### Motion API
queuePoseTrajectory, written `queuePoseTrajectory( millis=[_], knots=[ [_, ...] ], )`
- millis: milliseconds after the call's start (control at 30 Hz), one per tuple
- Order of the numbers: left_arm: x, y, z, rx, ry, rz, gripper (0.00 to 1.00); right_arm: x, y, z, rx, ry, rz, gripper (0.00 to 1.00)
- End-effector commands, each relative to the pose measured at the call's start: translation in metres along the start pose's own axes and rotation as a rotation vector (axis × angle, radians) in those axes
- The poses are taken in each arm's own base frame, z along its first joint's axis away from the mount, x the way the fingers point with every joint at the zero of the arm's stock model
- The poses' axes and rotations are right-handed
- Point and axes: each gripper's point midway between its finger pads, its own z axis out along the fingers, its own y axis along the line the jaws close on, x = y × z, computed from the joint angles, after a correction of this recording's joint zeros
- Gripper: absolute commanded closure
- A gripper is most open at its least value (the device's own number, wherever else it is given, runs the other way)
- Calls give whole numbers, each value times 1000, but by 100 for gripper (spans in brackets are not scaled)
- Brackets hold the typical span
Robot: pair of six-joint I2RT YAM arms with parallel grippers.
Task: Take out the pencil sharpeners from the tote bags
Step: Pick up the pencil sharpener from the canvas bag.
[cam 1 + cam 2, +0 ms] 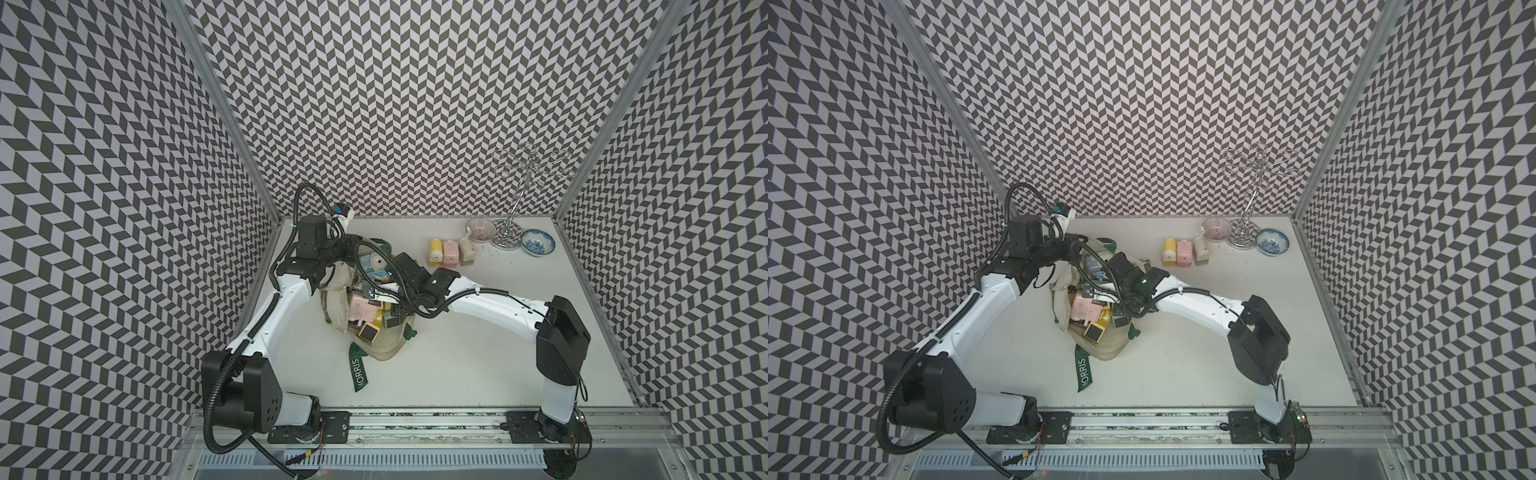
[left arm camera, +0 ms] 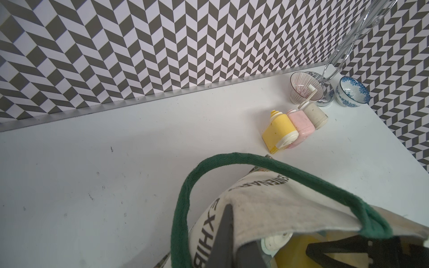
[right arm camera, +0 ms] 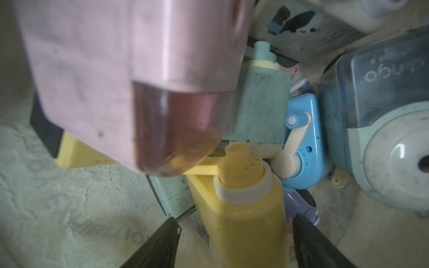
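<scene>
The cream tote bag (image 1: pixel 386 351) (image 1: pixel 1102 349) lies open mid-table, its green MORRIS strap (image 1: pixel 359 372) trailing toward the front. Several pencil sharpeners fill it, among them a pink one (image 1: pixel 363 309) and a yellow one with a dark panel (image 1: pixel 369 332). My left gripper (image 2: pixel 229 232) is shut on the bag's canvas rim (image 2: pixel 267 208), holding the mouth up. My right gripper (image 3: pixel 235 222) is inside the bag and open. Its fingers stand either side of a yellow sharpener (image 3: pixel 243 208), with a gap on each side. A pink sharpener (image 3: pixel 104 69) looms close above, with green (image 3: pixel 262 104) and blue (image 3: pixel 301 139) ones behind.
Yellow (image 1: pixel 435 251), pink (image 1: pixel 450 253) and beige (image 1: pixel 467 250) sharpeners stand in a row on the table to the right of the bag. Two patterned bowls (image 1: pixel 481 230) (image 1: pixel 537 242) and a chrome stand (image 1: pixel 509 239) occupy the far right corner. Patterned walls close three sides.
</scene>
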Motion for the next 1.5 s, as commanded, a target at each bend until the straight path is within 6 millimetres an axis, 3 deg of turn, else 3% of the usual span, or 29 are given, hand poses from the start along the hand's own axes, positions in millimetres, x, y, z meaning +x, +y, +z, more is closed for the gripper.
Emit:
queuePoseTrajectory(
  millis=[0, 200, 533, 867, 1067, 1300, 1467],
  knots=[
    [-68, -18, -31, 33, -235, 81, 100, 11, -11, 11, 37, 53, 1, 22],
    [-68, -18, -31, 33, -234, 81, 100, 17, 17, 28, -92, 55, -18, 24],
    [-67, -18, -31, 33, -233, 82, 100, 0, 34, 0, -197, -59, 12, 38],
    [-67, -18, -30, 32, -231, 80, 100, 2, 50, -4, -279, -52, 46, 37],
    [-67, -18, -30, 32, -231, 80, 100, -1, 50, 1, -285, -58, 42, 35],
    [-66, -17, -29, 29, -228, 77, 100, 11, 37, 22, -184, -1, 48, 38],
    [-65, -16, -28, 26, -224, 75, 100, 16, 32, 25, -146, 17, 54, 32]
  ],
)
